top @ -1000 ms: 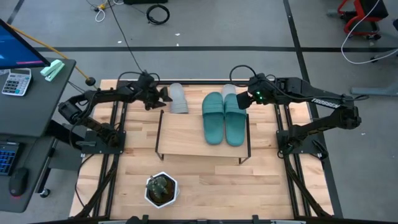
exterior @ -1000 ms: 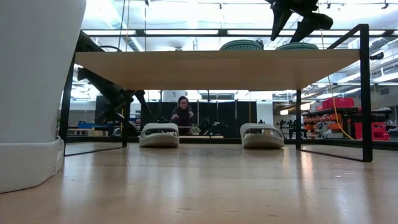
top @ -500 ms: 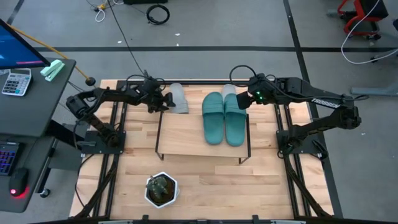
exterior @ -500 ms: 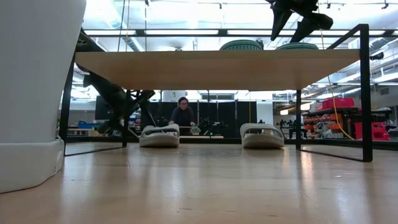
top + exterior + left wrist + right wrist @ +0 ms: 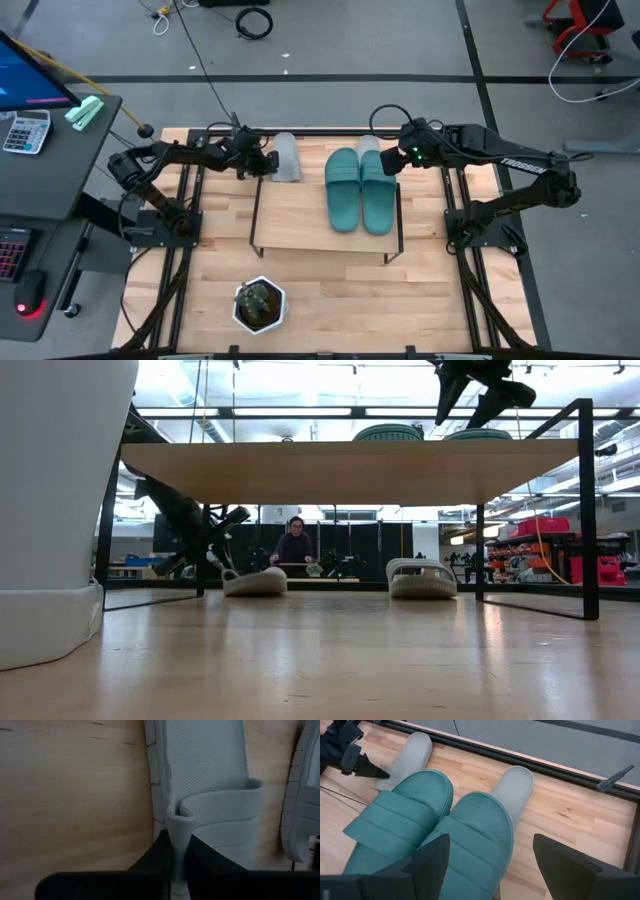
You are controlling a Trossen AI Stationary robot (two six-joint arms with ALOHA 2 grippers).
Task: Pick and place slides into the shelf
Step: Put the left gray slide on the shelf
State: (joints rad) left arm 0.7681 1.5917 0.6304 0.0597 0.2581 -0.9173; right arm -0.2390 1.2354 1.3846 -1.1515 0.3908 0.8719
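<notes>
One light grey slide lies sole-down on the table behind the shelf, toward the far left. My left gripper is shut on its strap; it also shows in the low view. The second grey slide lies farther right on the table, half hidden behind the teal pair, which rests sole-down on the shelf's board. My right gripper hangs open above the teal slides' far ends, touching nothing. My left gripper pinches the grey slide's strap at its side edge, on the side toward the table's left. The strap is squeezed into a narrow fold between the two fingers. The fingers slant down from the table's left. The slide's sole stays on the table.
A white pot with a plant stands near the front edge, looming at the left of the low view. The shelf's black wire legs frame the space under the board. A desk with a calculator stands off the table's left.
My left gripper has come down and toward the grey slide from the table's left, then shut on the strap's side. The strap's arch has collapsed into a pinched fold, drawn toward the gripper. The sole has stayed on the table.
</notes>
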